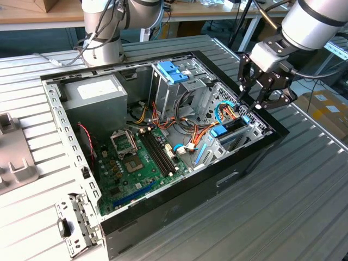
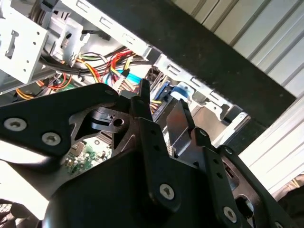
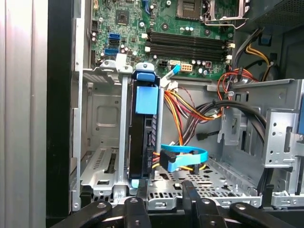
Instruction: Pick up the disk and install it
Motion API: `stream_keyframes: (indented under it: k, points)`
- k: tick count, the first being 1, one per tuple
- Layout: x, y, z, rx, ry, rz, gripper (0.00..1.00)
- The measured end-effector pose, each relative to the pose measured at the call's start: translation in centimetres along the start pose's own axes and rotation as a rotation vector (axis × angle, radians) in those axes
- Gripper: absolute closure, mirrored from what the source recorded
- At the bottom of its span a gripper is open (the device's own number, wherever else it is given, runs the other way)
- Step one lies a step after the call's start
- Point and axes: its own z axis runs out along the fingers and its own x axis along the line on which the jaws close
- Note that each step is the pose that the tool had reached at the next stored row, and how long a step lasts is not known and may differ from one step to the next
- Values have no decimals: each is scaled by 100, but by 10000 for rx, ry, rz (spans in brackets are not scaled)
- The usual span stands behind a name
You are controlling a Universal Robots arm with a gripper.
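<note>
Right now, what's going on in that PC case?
The arm's gripper hangs over the drive cage at the corner of the open case on the exterior view's right. In the first wrist view the disk stands on edge in the cage's slot, blue tab up, just past the fingertips. The fingers are spread and grip nothing; whether the disk is fully seated cannot be told. A blue cable lies loose beside it.
</note>
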Motion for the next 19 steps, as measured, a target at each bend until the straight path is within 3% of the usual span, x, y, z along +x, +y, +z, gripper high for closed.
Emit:
stream_keyframes:
  k: [8,11,12,13,15,16,18,19]
  points:
    - [-13,172,-12,10,1,-1,58]
    - [-1,182,-7,10,1,-3,58]
    - [1,182,-4,8,25,-4,58]
    - [2,183,-3,0,155,-13,58]
    - [3,183,-2,-31,633,-46,58]
    - [2,183,-2,-38,734,-54,58]
    - [3,183,0,-42,804,-59,58]
    - [3,183,0,-43,811,-60,58]
